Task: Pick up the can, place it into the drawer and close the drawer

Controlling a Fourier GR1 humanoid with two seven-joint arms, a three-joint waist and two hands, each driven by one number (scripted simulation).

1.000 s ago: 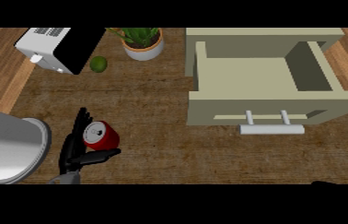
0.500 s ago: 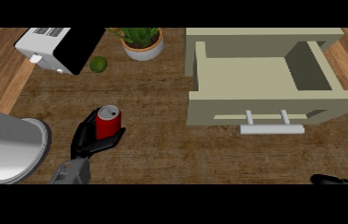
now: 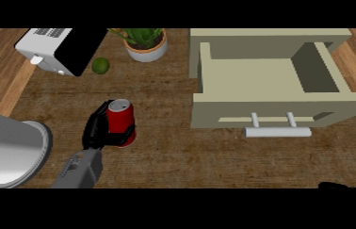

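Note:
A red can (image 3: pixel 122 120) with a silver top stands upright at the counter's left-centre, and my left hand (image 3: pixel 98 130) is curled round it from the left, thumb across its lower front. The beige drawer (image 3: pixel 269 84) stands pulled open at the right, its inside bare, with a white bar handle (image 3: pixel 277 131) on its front. The can is well to the left of the drawer. Only a dark sliver of my right hand (image 3: pixel 336 185) shows at the lower right edge.
A white toaster (image 3: pixel 59 50) sits at the back left, a green lime (image 3: pixel 101 65) beside it, and a potted plant (image 3: pixel 145 44) behind the can. A grey rounded bowl (image 3: pixel 21 150) fills the left edge.
The can has turned from lying tilted in my left hand to upright and has moved up and right toward the drawer with the hand.

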